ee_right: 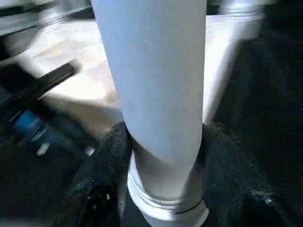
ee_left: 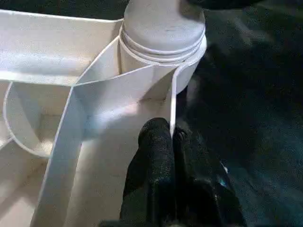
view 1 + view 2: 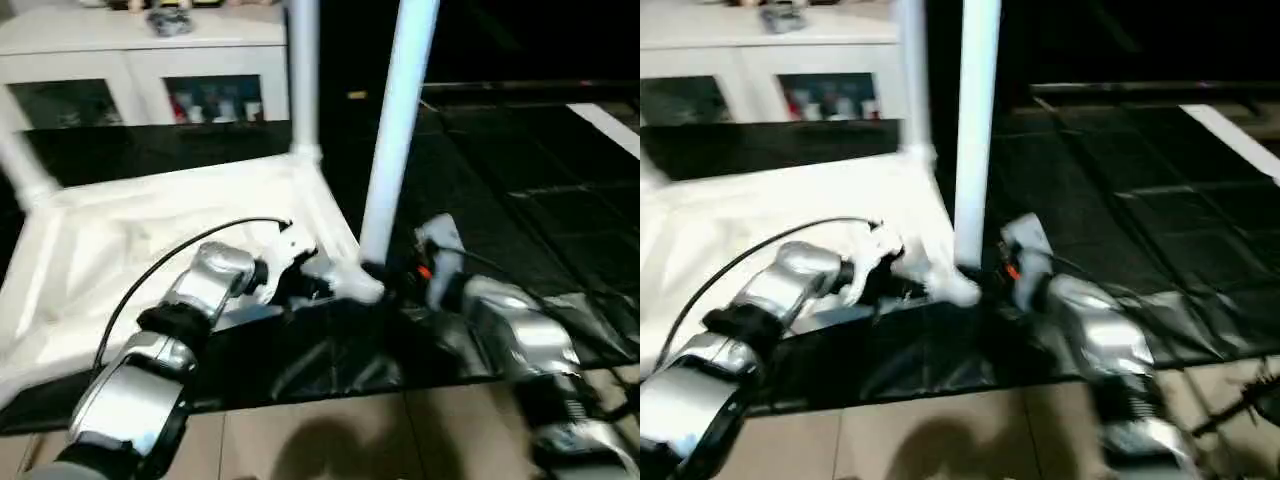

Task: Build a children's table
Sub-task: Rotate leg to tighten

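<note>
Two black-fingered hands meet at the frame's centre. The right hand (image 1: pixel 163 156) clasps the base of a long white tapered tube leg (image 3: pixel 397 140) standing upright; the left hand (image 2: pixel 173 156), fingers pinched together on the thin rim of the white ribbed plastic tabletop (image 3: pixel 110 250), sits beside that corner socket. The tabletop lies upside down at centre left on black floor mats (image 3: pixel 520 190), another leg (image 3: pixel 303 75) upright behind.

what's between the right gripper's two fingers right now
The near leg: in the right wrist view the right gripper has a black finger on each side of its lower end, just above the ringed base.
</note>
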You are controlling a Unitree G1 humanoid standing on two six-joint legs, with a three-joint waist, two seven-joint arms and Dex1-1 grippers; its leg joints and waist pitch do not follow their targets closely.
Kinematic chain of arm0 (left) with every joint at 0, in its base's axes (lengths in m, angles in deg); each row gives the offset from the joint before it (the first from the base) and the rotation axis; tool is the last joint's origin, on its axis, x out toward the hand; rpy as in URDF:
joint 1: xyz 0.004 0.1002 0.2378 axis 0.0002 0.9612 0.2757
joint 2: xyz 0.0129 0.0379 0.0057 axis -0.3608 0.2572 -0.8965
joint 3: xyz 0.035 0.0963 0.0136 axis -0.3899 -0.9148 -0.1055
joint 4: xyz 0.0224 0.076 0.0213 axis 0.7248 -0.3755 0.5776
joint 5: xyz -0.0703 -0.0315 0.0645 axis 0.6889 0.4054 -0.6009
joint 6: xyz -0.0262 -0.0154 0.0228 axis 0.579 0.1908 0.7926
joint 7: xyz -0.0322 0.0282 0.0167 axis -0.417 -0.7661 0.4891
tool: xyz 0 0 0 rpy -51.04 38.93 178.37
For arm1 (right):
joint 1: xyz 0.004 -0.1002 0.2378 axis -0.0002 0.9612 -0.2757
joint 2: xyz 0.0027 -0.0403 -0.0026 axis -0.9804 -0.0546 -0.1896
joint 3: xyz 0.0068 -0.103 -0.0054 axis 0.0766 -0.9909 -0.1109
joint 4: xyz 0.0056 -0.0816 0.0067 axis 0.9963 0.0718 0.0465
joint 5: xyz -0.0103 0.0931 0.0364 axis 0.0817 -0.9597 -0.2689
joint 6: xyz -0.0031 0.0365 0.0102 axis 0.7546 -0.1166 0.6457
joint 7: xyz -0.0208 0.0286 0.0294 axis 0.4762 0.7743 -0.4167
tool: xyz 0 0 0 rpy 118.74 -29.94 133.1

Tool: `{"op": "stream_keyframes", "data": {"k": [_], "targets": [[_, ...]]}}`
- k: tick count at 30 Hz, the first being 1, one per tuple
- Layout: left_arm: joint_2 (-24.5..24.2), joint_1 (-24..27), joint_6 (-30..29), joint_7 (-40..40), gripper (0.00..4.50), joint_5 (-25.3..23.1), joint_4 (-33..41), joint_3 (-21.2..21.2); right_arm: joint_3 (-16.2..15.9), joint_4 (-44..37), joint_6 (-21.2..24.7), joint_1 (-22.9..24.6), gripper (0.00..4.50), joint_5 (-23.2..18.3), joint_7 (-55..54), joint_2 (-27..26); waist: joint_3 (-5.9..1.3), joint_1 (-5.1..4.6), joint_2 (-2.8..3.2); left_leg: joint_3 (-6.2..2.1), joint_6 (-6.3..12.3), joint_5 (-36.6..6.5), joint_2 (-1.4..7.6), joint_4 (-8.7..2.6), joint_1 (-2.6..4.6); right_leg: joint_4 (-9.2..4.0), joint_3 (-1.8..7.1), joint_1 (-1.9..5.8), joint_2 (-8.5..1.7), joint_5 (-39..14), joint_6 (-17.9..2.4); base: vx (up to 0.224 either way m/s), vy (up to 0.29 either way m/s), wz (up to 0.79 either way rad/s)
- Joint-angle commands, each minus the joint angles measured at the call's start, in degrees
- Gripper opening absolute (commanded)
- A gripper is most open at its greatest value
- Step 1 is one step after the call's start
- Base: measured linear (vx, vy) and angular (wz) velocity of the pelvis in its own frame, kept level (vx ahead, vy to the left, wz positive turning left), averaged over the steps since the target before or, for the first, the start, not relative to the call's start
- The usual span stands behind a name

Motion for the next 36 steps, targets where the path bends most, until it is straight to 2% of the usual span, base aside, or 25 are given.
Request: {"op": "stream_keyframes", "data": {"k": [1,3,4,5,6,7,8,9,15,16,17,21,22,24,26,28,29,31,34,35,36], "targets": [[3.6,-3.4,-0.9,4.0,0.0,3.2,1.0,2.3,-1.6,4.1,3.1,-1.8,1.93,-0.6,-5.5,-4.7,-3.72,0.01,-0.47,-0.92,0.86,-15.7,0.71,-3.94,0.27,-5.74,2.26,2.47,-4.09,-26.5,-7.6,0.0,0.0,0.0],[4.4,-4.1,-1.4,6.5,0.0,3.2,0.4,3.0,-1.1,5.8,3.1,-3.2,1.93,-0.1,-8.4,-6.3,-4.02,-0.16,-0.37,-0.87,1.22,-14.0,0.88,-3.89,0.15,-5.31,2.51,2.62,-4.04,-22.2,-8.8,0.0,0.0,0.0],[4.5,-4.1,-1.4,7.1,0.0,3.1,0.3,3.1,-1.0,6.0,2.8,-3.5,1.93,0.0,-8.9,-6.7,-4.17,-0.15,-0.65,-0.81,1.53,-12.9,0.94,-3.83,0.0,-5.09,2.62,2.69,-4.0,-19.9,-9.3,0.0,0.0,0.0],[4.6,-4.1,-1.4,7.2,0.0,3.0,0.4,3.1,-1.1,6.0,2.2,-3.5,1.93,0.1,-8.7,-7.0,-4.38,-0.1,-0.48,-0.72,2.32,-10.7,1.0,-3.69,-0.24,-4.5,2.79,2.83,-3.98,-15.1,-10.7,0.0,0.0,0.0],[4.6,-4.1,-1.3,7.4,0.0,2.7,0.4,3.1,-1.2,5.8,1.9,-3.4,1.93,0.3,-8.5,-7.2,-4.3,-0.14,-0.48,-0.54,3.19,-10.0,0.95,-3.59,-0.31,-4.34,2.8,2.79,-3.9,-12.6,-11.5,0.0,0.0,0.0],[4.6,-4.0,-1.2,7.5,0.0,2.6,0.4,3.1,-1.2,5.7,1.7,-3.3,1.93,0.4,-8.5,-7.3,-4.35,-0.04,-0.8,-0.44,3.83,-9.4,0.9,-3.48,-0.33,-4.22,2.81,2.97,-3.96,-11.6,-12.0,0.0,0.0,0.0],[4.4,-3.8,-1.0,7.3,0.0,2.3,0.7,3.0,-0.8,5.2,1.4,-2.9,2.49,0.1,-8.1,-7.4,-4.38,0.13,-0.66,-0.45,4.22,-8.5,0.9,-3.47,-0.42,-4.04,2.84,3.1,-4.04,-10.9,-12.3,0.0,0.0,0.0],[4.3,-3.6,-0.9,7.2,0.0,2.2,0.7,3.0,-0.4,5.0,1.3,-2.8,2.63,-0.1,-8.2,-7.5,-4.4,0.15,-0.65,-0.45,4.34,-8.2,0.93,-3.47,-0.45,-4.0,2.84,3.12,-4.06,-10.5,-12.4,0.0,0.0,0.0],[2.8,-2.6,0.4,5.7,0.0,1.3,0.8,2.5,-0.1,2.9,-1.2,-0.9,3.09,-0.5,-5.3,-4.8,-4.14,0.37,-0.31,-0.43,3.88,-10.3,1.13,-3.67,-0.14,-4.36,2.88,3.0,-4.1,-13.0,-12.1,0.0,0.0,0.0],[2.5,-2.4,0.7,5.0,0.0,1.1,0.7,2.3,-0.2,2.2,-1.4,-0.4,3.16,-0.8,-3.9,-4.0,-4.17,0.52,-0.44,-0.41,3.91,-10.5,1.13,-3.67,-0.12,-4.45,2.91,3.07,-4.07,-13.2,-11.7,0.0,0.0,0.0],[2.1,-2.2,1.4,4.3,0.0,0.8,0.7,1.9,-0.4,1.2,-1.6,0.1,3.42,-1.3,-1.6,-2.8,-4.23,0.69,-0.51,-0.43,4.08,-10.1,1.13,-3.64,-0.2,-4.28,2.93,3.15,-4.08,-12.4,-11.8,0.0,0.0,0.0],[-0.1,-0.6,5.6,-3.5,0.0,0.4,2.2,-0.3,-0.2,-2.7,-0.6,2.1,3.51,-4.4,10.3,4.2,-4.29,1.18,-0.81,-0.36,5.34,-9.1,1.16,-3.47,-0.5,-4.14,2.89,3.53,-4.04,-11.0,-11.9,0.0,0.0,0.0],[-0.8,-0.1,6.7,-6.1,0.0,0.3,2.6,-1.1,-0.3,-3.6,-0.2,2.5,3.76,-5.1,14.0,6.5,-4.23,1.34,-0.62,-0.26,5.69,-9.0,1.33,-3.43,-0.38,-4.17,2.87,3.26,-4.01,-10.9,-12.3,0.0,0.0,0.0],[-1.2,0.1,7.2,-7.9,0.0,0.2,2.9,-1.7,-0.4,-4.1,0.1,2.6,3.88,-5.6,16.2,7.9,-4.14,1.77,-0.67,-0.17,5.62,-9.7,1.34,-3.4,-0.3,-4.27,2.8,3.08,-4.0,-12.5,-12.0,0.0,0.0,0.0],[-2.8,0.9,9.4,-12.7,0.0,-0.7,3.5,-4.1,-1.4,-5.5,0.8,2.9,4.03,-6.4,22.1,11.9,-4.01,2.52,-0.69,-0.21,5.03,-10.6,1.59,-3.54,-0.12,-4.58,2.86,2.93,-4.15,-15.8,-11.2,0.0,0.0,0.0],[-3.6,1.2,10.7,-15.7,0.0,-1.2,3.6,-5.4,-2.6,-5.7,-0.2,2.8,4.29,-5.8,25.3,14.2,-3.95,3.01,-0.52,-0.12,4.44,-11.9,1.81,-3.61,0.46,-4.81,2.94,2.39,-4.12,-17.5,-10.8,0.0,0.0,0.0],[-3.6,1.2,10.7,-15.7,0.0,-1.2,3.6,-5.4,-2.6,-5.7,-0.2,2.8,4.29,-5.8,25.3,14.2,-3.96,3.22,-0.49,-0.13,4.22,-12.2,1.83,-3.63,0.53,-4.85,2.93,2.36,-4.13,-17.9,-10.7,0.0,0.0,0.0],[-4.5,1.7,12.4,-19.4,0.0,-1.5,4.0,-6.8,-4.6,-6.2,-1.9,2.8,4.29,-5.0,29.5,16.3,-3.94,3.74,-0.55,-0.1,3.48,-13.2,1.85,-3.71,0.66,-4.87,3.02,2.26,-4.23,-18.7,-10.6,0.0,0.0,0.0],[-5.1,2.0,13.4,-21.4,0.0,-1.7,4.3,-7.5,-5.8,-6.5,-2.7,2.9,4.29,-4.7,32.2,17.5,-4.07,3.92,-0.67,-0.21,3.52,-12.1,1.91,-3.73,0.25,-4.42,3.06,2.52,-4.31,-16.6,-10.9,0.0,0.0,0.0],[-5.9,2.5,14.7,-24.3,0.0,-2.0,5.2,-8.8,-7.5,-7.1,-2.7,2.9,4.29,-4.9,36.0,18.4,-4.12,4.1,-0.78,-0.22,3.76,-11.9,1.87,-3.69,0.2,-4.36,3.04,2.58,-4.39,-16.4,-10.9,0.0,0.0,0.0],[-6.0,2.6,14.9,-24.9,0.0,-2.1,5.4,-9.1,-7.8,-7.2,-2.6,2.9,4.29,-5.0,36.7,18.5,-4.11,4.1,-0.86,-0.21,3.93,-11.6,1.85,-3.69,0.11,-4.3,3.05,2.66,-4.33,-16.2,-10.9,0.0,0.0,0.0]]}}
